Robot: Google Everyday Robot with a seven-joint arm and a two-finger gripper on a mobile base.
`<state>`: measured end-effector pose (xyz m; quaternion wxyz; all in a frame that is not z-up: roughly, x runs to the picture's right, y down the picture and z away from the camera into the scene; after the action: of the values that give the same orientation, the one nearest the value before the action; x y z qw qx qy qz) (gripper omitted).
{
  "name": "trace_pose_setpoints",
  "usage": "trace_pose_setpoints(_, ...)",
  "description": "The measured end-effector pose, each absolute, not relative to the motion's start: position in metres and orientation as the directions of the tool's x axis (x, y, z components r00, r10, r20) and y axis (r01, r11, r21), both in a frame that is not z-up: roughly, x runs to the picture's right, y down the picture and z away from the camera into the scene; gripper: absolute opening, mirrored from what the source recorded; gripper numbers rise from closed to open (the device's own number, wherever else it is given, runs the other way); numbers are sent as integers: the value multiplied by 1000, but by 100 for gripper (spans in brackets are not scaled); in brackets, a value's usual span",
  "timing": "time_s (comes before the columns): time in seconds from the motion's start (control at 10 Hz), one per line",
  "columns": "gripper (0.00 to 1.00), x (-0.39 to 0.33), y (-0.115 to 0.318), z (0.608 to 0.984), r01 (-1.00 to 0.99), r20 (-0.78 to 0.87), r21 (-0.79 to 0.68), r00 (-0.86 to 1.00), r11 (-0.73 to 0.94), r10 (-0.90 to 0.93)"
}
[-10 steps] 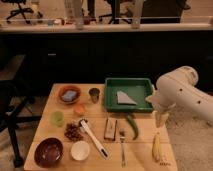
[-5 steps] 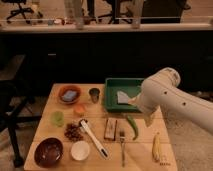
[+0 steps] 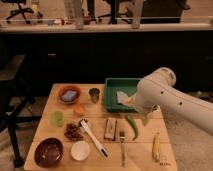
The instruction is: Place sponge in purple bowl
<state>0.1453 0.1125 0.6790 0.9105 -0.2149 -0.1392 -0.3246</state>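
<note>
Sponge: small, soft-looking block, light blue-grey, roughly rect. It lies inside the orange-brown bowl at the back-L of the wooden table. It sits in the bowl's middle w/ the rim showing round it. Can't tell if it lies flat or tilted.

Purple bowl: dark maroon, round, glossy, the biggest bowl here. It stands at the table's front-L corner, well apart from the sponge. Small white bowl is just beside it on the R.

My gripper hangs under the end of my white arm, over the R part of the table. It's near the front-R corner of the green tray and just R of the green pepper. Fingers are spread wide w/ nothing btw them, and I can't see them touching anything. The gripper is well apart from both sponge and purple bowl.

Other bits:
- Grey wedge piece in the tray, partly behind my arm.
- Metal cup btw the orange-brown bowl and the tray.
- Brown block near table ctr, w/ a fork just R of it.
- White utensil lying diagonal, L of the block.
- Corn cob at front-R.
</note>
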Motion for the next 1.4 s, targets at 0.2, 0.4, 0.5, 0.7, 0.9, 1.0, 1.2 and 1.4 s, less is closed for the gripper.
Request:
trace_pose_setpoints(0.2, 80, 143, 113, 679, 653, 396, -300, 748, 696, -532)
trace_pose_setpoints(0.4, 80, 143, 112, 680, 656, 389, -297, 747, 694, -539)
trace_pose_setpoints(0.5, 80, 138, 107, 685, 672, 383, -290, 734, 682, -561)
trace_pose_setpoints(0.7, 80, 120, 88, 702, 702, 386, -275, 707, 657, -593)
trace_pose_setpoints(0.9, 80, 95, 66, 724, 739, 398, -257, 668, 623, -629)
trace_pose_setpoints(1.0, 80, 87, 60, 730, 750, 403, -256, 656, 610, -638)
trace_pose_setpoints(1.2, 80, 77, 53, 738, 761, 401, -250, 644, 599, -651)
trace_pose_setpoints(1.4, 80, 68, 44, 745, 742, 370, -230, 665, 630, -649)
